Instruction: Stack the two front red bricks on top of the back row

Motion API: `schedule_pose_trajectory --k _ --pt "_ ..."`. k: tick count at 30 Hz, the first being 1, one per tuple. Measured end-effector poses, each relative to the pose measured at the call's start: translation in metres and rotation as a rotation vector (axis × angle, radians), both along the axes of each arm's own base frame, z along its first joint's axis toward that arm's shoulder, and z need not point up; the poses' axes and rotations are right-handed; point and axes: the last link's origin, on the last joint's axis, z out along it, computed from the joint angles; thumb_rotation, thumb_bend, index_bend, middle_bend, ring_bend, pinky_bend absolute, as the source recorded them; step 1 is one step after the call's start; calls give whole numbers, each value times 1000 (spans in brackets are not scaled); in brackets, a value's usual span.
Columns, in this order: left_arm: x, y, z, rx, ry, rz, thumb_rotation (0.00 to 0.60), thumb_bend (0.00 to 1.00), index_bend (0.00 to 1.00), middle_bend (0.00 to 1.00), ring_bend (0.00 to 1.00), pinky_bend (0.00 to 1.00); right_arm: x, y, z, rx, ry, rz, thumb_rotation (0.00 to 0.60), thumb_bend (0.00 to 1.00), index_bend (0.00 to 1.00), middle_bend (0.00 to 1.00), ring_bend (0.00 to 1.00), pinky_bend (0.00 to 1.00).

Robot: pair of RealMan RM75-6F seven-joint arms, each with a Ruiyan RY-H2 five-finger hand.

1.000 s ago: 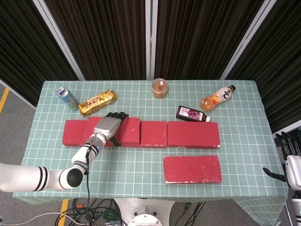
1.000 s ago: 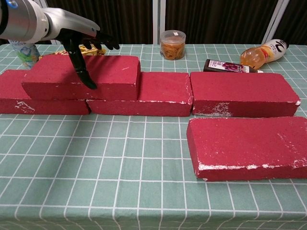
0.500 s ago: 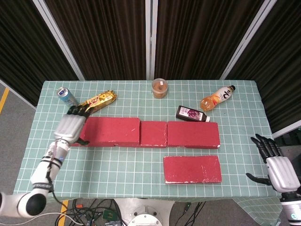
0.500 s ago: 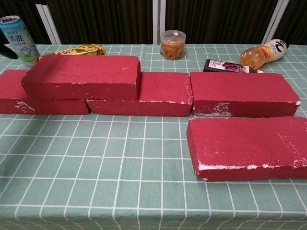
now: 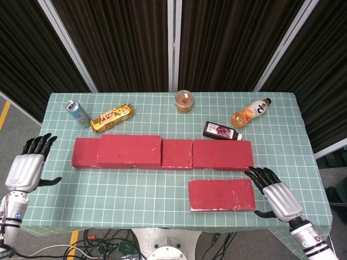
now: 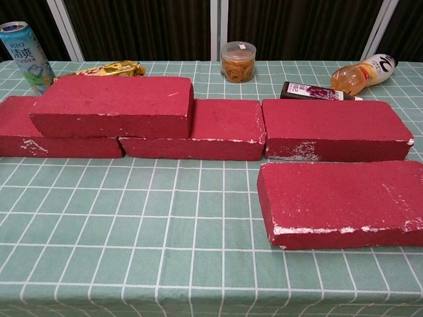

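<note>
While right hand [image 5: 280, 195] hovers open, front brick [image 5: 222, 194] just beside

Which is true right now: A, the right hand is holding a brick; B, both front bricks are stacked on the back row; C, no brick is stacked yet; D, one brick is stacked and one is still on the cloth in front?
D: one brick lies on the back row at the left, and the front brick lies flat on the cloth.

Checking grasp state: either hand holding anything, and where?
Nothing held. Left hand and right hand are both open, off the bricks.
</note>
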Motion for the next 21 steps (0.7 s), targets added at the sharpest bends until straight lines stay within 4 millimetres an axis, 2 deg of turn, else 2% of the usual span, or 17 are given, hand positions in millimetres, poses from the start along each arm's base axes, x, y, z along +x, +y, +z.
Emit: schedule_pose_trajectory --k 5,8,13,21 --pt "-32 -33 3 57 -42 42 600 0 35 0 0 0 8 -12 -12 53 74 29 600 0 0 0 0 0" --pt "-42 -43 1 61 -32 72 600 0 35 0 0 0 12 -20 -17 86 110 35 600 0 0 0 0 0" --pt "-46 -48 -2 56 -43 95 600 0 34 0 0 0 18 -29 -29 141 135 30 600 0 0 0 0 0" --pt "-46 -55 -1 27 -112 103 600 0 34 0 0 0 22 -27 -50 201 133 22 600 0 0 0 0 0"
